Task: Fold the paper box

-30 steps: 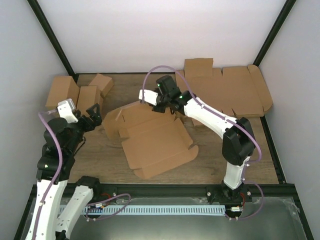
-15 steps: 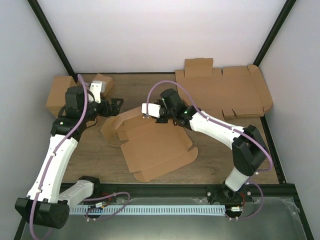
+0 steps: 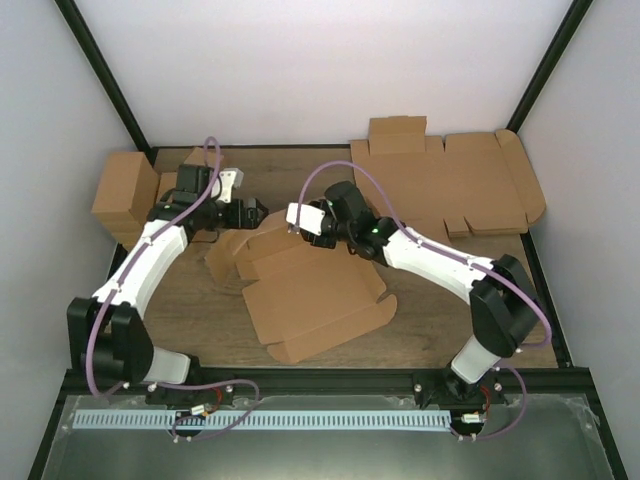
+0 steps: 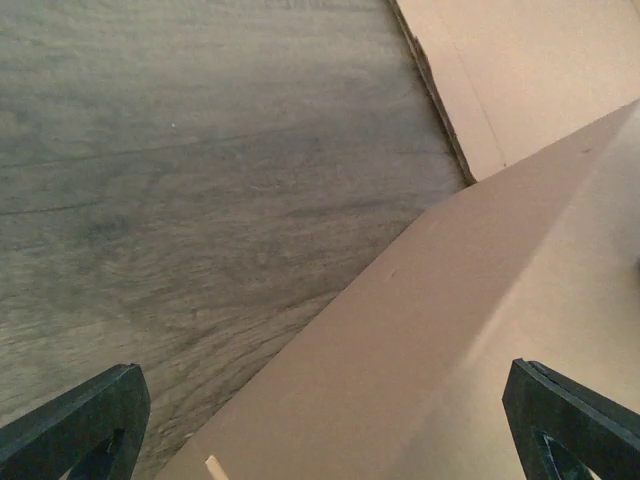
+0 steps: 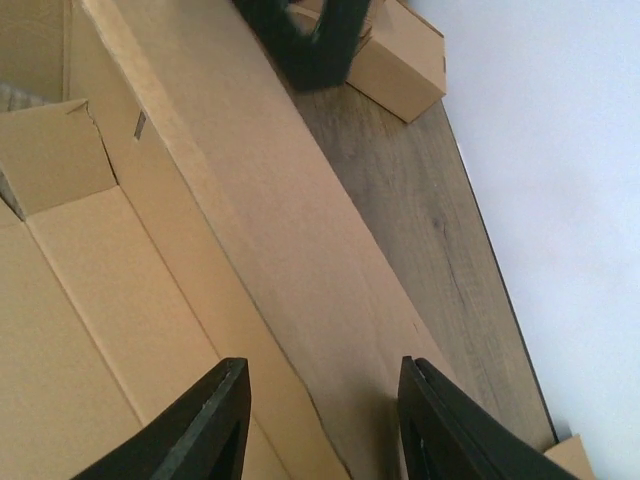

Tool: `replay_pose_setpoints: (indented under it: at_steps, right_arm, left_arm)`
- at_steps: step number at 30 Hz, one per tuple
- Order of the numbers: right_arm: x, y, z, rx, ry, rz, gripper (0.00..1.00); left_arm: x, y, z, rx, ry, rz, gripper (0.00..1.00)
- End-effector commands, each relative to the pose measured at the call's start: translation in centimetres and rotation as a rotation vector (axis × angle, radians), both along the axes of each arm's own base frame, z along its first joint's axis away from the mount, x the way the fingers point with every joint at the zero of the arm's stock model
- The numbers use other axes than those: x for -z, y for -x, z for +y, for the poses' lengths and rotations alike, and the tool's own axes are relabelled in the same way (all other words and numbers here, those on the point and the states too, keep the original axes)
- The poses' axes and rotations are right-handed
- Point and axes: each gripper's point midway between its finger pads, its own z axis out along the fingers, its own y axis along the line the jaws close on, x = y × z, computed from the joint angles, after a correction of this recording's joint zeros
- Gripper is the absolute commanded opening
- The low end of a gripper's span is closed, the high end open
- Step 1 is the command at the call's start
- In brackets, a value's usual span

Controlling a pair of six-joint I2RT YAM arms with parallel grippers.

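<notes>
The paper box lies half folded at the middle of the table, its rear wall raised. My left gripper is open at the box's rear left corner. In the left wrist view its fingers stand wide apart with a slanted brown flap between them. My right gripper is open over the rear wall. In the right wrist view its fingers straddle the raised wall without gripping it. The left gripper shows dark at the top of that view.
A wider flat cardboard sheet with rounded end flaps lies at the back right. Smaller brown cartons stand at the back left, one also in the right wrist view. Black frame posts and white walls bound the table.
My left arm has moved right and down to the box's rear left corner. My right gripper has stayed over the rear wall. The box has shifted slightly.
</notes>
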Motion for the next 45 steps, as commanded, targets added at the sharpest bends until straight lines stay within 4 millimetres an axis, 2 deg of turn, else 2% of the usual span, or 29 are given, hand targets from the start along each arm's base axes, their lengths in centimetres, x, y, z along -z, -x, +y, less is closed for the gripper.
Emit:
replay_pose_setpoints:
  at_steps: [1, 4, 6, 7, 9, 10, 14, 18, 20, 24, 28, 30, 31, 35, 37, 41, 45]
  right_arm:
    - [-4.1, 0.7, -0.9, 0.064, -0.134, -0.009, 0.44]
    - [-6.0, 1.9, -1.2, 0.081, -0.234, 0.045, 0.48]
    - [-7.1, 2.8, -1.9, 0.112, -0.323, 0.095, 0.5]
    - [-7.3, 3.2, -2.2, 0.12, -0.357, 0.114, 0.56]
    - [-8.1, 4.2, -3.1, 0.123, -0.432, 0.155, 0.96]
    - [-8.5, 4.6, -3.7, 0.137, -0.474, 0.172, 0.99]
    - [-8.8, 5.5, -6.3, 0.227, -0.583, 0.239, 1.0]
    - [-7.6, 4.9, -10.0, 0.422, -0.689, 0.327, 1.0]
    - [-6.5, 4.7, -11.6, 0.49, -0.727, 0.383, 1.0]
    - [-3.3, 4.5, -14.1, 0.615, -0.767, 0.488, 1.0]
    - [-1.3, 4.0, -16.9, 0.734, -0.833, 0.552, 1.0]
    - [-0.6, 4.0, -17.4, 0.731, -0.846, 0.581, 1.0]
    - [-0.2, 4.0, -17.6, 0.732, -0.852, 0.593, 1.0]
    - [0.3, 3.7, -17.3, 0.709, -0.851, 0.617, 1.0]
    - [0.7, 3.5, -17.0, 0.7, -0.839, 0.623, 0.99]
    - [2.2, 3.1, -16.9, 0.725, -0.805, 0.655, 0.95]
    - [3.5, 3.1, -17.0, 0.754, -0.794, 0.683, 0.91]
  left_arm:
    - [-0.8, -1.1, -1.9, 0.071, 0.044, -0.041, 1.0]
    - [-1.2, -0.9, -3.5, 0.149, 0.107, -0.041, 1.0]
    - [-1.3, -1.2, -3.8, 0.162, 0.116, -0.032, 1.0]
    - [-1.3, -1.3, -3.8, 0.159, 0.111, -0.028, 1.0]
    - [-1.4, -1.7, -3.7, 0.154, 0.105, -0.022, 1.0]
    - [-1.5, -1.8, -3.8, 0.155, 0.108, -0.02, 1.0]
    - [-3.3, -1.9, -4.4, 0.179, 0.144, -0.051, 1.0]
    - [-5.0, -1.8, -5.0, 0.215, 0.181, -0.091, 1.0]
    - [-4.7, -2.0, -5.3, 0.228, 0.192, -0.069, 1.0]
    - [-2.9, -2.7, -5.5, 0.22, 0.192, 0.015, 1.0]
    - [-2.6, -2.8, -5.8, 0.23, 0.194, 0.023, 1.0]
    - [-2.7, -3.0, -5.8, 0.227, 0.148, -0.003, 0.99]
    - [-2.7, -3.1, -5.8, 0.226, 0.096, -0.029, 0.96]
    - [-2.4, -3.9, -5.7, 0.175, -0.228, -0.151, 0.89]
    - [-2.1, -3.9, -6.1, 0.178, -0.289, -0.171, 0.82]
    - [-1.5, -4.5, -5.6, 0.127, -0.412, -0.193, 0.69]
    - [-1.8, -5.0, -4.6, 0.065, -0.523, -0.221, 0.47]
